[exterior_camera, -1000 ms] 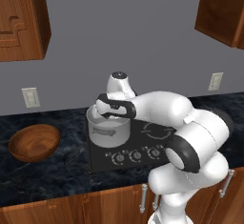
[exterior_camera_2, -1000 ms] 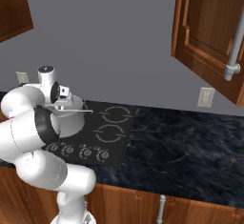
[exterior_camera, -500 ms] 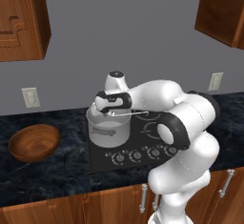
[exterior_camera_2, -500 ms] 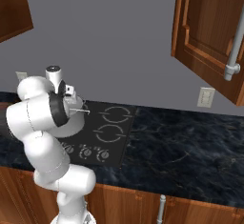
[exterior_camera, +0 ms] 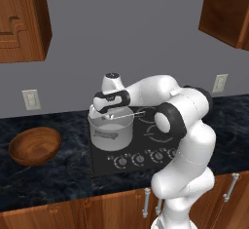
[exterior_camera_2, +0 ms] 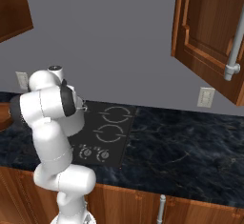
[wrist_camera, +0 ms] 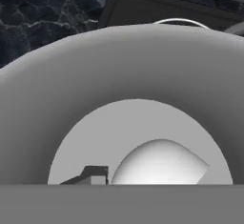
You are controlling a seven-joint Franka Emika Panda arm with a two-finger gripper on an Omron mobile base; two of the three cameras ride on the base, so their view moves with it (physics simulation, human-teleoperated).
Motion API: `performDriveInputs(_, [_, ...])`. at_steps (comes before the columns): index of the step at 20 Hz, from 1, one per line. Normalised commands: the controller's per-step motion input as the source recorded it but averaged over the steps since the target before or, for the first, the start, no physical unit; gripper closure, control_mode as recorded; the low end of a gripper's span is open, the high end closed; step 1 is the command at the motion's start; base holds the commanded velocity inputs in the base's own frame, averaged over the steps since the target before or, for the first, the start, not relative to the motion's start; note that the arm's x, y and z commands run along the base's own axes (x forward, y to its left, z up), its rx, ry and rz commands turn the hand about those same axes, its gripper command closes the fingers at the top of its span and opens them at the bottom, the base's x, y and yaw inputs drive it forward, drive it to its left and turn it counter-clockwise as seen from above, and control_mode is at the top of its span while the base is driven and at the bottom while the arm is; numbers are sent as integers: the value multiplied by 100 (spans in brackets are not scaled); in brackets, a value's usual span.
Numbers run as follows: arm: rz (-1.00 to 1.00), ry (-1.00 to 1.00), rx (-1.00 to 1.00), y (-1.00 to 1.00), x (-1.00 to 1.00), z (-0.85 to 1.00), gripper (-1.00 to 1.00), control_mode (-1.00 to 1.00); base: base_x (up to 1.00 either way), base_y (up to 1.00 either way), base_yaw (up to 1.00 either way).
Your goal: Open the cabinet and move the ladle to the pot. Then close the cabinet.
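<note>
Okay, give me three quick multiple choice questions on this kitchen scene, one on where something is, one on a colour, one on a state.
1. Where is the silver metal pot?
A. on the black stovetop
B. in the round wooden bowl
C. on the floor

2. What colour is the counter?
A. white
B. dark marbled
C. green

3. The reddish-brown wooden wall cabinet door is:
A. shut
B. removed
C. swung open

Answers: 1 A, the pot stands on a burner; 2 B, black stone with pale veins; 3 C, the door angles out from the wall in the right base view.
</note>
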Motion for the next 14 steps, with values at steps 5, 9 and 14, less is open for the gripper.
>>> performDriveInputs(5, [2, 0, -1, 1, 0, -10, -100, -100, 0, 0, 0])
performDriveInputs(9, [1, -2, 0, 0, -1, 6, -100, -100, 0, 0, 0])
performDriveInputs(14, [0, -20, 0, -17, -40, 91, -100, -100, 0, 0, 0])
